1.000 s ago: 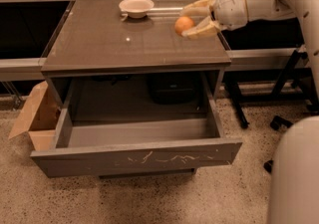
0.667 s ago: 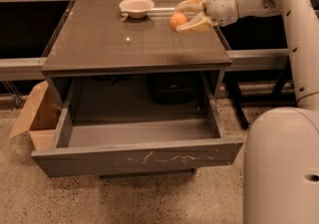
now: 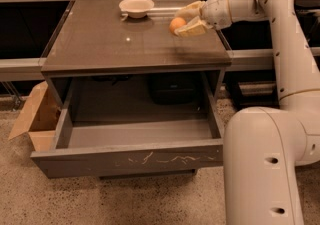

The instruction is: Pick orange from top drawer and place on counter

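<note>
We had the gripper (image 3: 181, 23) over the far-right tabletop (image 3: 125, 44), jaws opening by the smooth, probably slippy orange (image 3: 175, 25).

The pale tan gripper (image 3: 184, 21), over the far right of the glossy grey-brown counter (image 3: 115, 44), opens by a bright orange (image 3: 176, 24). The top drawer (image 3: 130, 159) is grey, its front streaked with pale scratches. The far bowl (image 3: 136, 5) is cream-white, the left box (image 3: 35, 114) brown.
</note>
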